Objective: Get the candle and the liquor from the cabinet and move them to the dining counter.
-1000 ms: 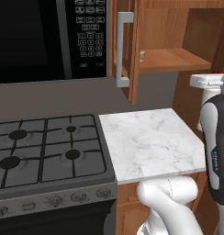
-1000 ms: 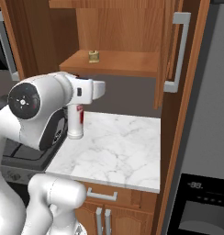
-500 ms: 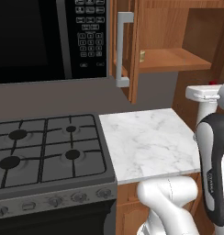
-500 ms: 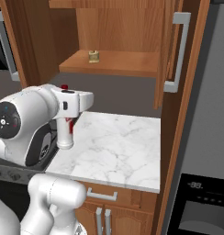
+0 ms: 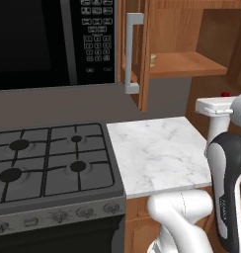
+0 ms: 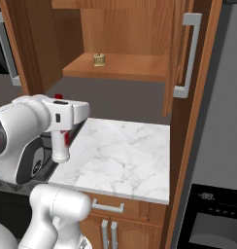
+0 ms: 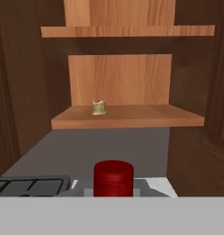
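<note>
The gripper (image 6: 60, 138) is pinched on the liquor (image 6: 60, 148), holding the bottle upright out in front of the cabinet (image 6: 135, 34), above the left edge of the small marble slab (image 6: 125, 155) beside the stove (image 5: 48, 160). In the right base view the white bottle hangs below the hand, its bottom clear of the slab, and a bit of the red cap (image 7: 113, 178) peeks above the wrist; in the hand view that cap sits close at the bottom centre, with the fingertips hidden around it. The candle (image 6: 99, 59) stands on the wooden shelf (image 6: 125, 68) inside the open cabinet, toward the shelf's left side and near its front edge, well apart from the bottle. In the left base view the cabinet door (image 5: 134, 49) with its grey bar handle (image 5: 132, 52) hangs open next to the black microwave (image 5: 53, 42), and the arm rises at the right edge.
</note>
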Robot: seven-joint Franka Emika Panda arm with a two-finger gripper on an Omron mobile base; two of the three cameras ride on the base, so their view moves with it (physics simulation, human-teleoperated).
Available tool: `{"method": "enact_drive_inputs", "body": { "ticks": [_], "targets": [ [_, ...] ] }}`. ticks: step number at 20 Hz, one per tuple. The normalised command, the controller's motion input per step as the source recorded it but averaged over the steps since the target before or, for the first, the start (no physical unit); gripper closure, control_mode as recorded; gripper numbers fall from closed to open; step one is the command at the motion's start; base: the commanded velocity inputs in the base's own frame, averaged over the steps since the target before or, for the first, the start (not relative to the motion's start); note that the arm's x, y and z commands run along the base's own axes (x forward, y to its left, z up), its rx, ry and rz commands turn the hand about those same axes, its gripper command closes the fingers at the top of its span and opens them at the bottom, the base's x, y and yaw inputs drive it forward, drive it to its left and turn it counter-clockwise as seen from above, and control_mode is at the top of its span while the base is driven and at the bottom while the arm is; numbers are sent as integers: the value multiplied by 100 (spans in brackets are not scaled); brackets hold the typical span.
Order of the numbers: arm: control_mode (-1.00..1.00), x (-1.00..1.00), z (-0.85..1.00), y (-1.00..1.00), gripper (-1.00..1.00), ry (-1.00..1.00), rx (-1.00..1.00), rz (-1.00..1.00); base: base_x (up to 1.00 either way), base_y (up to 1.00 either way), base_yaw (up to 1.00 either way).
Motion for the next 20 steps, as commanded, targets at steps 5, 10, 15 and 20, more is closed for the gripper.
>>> {"method": "enact_drive_inputs", "body": {
  "ticks": [5,10,15,20],
  "targets": [
    [-100,0,0,20,100,0,0,1,0,0,0],
    [-100,0,0,4,100,0,0,2,0,0,0],
    [-100,0,0,0,100,0,0,0,0,0,0],
    [-100,0,0,0,100,0,0,0,0,0,0]
  ]
}}
